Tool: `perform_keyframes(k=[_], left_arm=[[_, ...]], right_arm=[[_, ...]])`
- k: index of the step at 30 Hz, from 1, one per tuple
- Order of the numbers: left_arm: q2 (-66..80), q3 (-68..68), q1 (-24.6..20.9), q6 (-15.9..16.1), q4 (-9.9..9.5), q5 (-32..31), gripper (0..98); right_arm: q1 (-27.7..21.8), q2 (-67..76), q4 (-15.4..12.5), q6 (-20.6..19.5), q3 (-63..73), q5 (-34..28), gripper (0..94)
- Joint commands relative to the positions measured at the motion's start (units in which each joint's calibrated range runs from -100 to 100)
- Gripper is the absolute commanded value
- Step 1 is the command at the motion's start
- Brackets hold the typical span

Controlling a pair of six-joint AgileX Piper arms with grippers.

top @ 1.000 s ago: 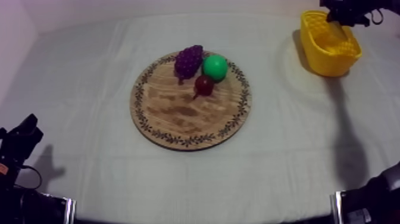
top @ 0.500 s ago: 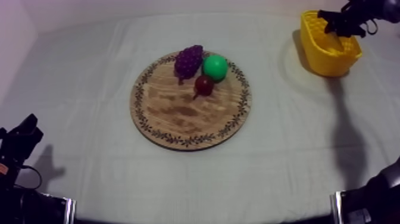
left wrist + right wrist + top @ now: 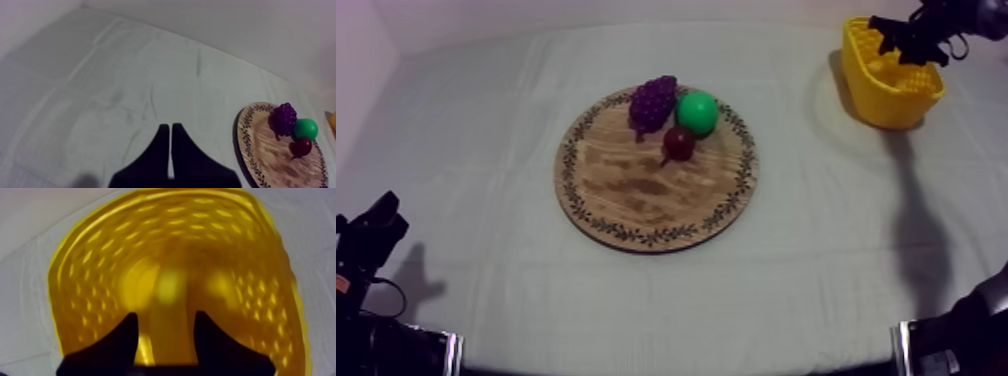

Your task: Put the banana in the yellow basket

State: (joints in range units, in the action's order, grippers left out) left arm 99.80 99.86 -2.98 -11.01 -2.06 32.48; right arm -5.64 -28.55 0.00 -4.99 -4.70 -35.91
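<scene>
The right gripper [image 3: 165, 316] has released the banana [image 3: 170, 285] into the yellow basket [image 3: 85, 258]. The left gripper [image 3: 171, 131] sits clenched on nothing.

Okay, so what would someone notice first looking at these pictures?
Probably the yellow basket at the far right of the top view, with the right gripper over it, part open and no longer holding the banana. Next, the round wooden board in the centre, carrying purple grapes, a green fruit and a small red fruit along its far edge.
</scene>
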Motion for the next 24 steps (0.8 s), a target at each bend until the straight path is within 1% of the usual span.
perform_keyframes(k=[1, 3, 7, 9, 12, 14, 16, 21, 24], left_arm=[[0.0, 0.0, 0.0, 0.0, -0.01, 0.0, 0.1], [0.0, 0.0, 0.0, 0.0, -0.01, 0.0, 0.1], [0.0, 0.0, 0.0, 0.0, -0.01, 0.0, 0.1], [0.0, 0.0, 0.0, 0.0, -0.01, 0.0, 0.1], [0.0, 0.0, 0.0, 0.0, -0.01, 0.0, 0.1], [0.0, 0.0, 0.0, 0.0, -0.01, 0.0, 0.1], [0.0, 0.0, 0.0, 0.0, -0.01, 0.0, 0.1], [0.0, 0.0, 0.0, 0.0, -0.01, 0.0, 0.1], [0.0, 0.0, 0.0, -0.1, -0.01, 0.0, 0.1]], right_arm=[[-0.1, 0.7, -0.1, 0.1, -0.5, 0.1, 33.2], [-0.3, 2.0, -1.0, 1.0, -1.5, 0.5, 26.2], [-1.1, 6.9, -4.0, 4.4, -5.3, 2.2, 10.0], [-1.3, 10.2, -4.4, 5.4, -8.2, 3.0, 5.0], [-1.8, 15.9, -5.0, 7.3, -14.7, 5.2, 1.9], [-2.5, 20.2, -6.4, 9.7, -19.9, 7.4, 1.1], [-3.4, 24.9, -8.2, 12.4, -25.5, 9.6, 0.7], [-4.8, 38.4, -14.1, 20.0, -40.2, 14.6, 0.4], [-4.0, 47.6, -16.3, 23.2, -50.1, 16.9, 0.3]])
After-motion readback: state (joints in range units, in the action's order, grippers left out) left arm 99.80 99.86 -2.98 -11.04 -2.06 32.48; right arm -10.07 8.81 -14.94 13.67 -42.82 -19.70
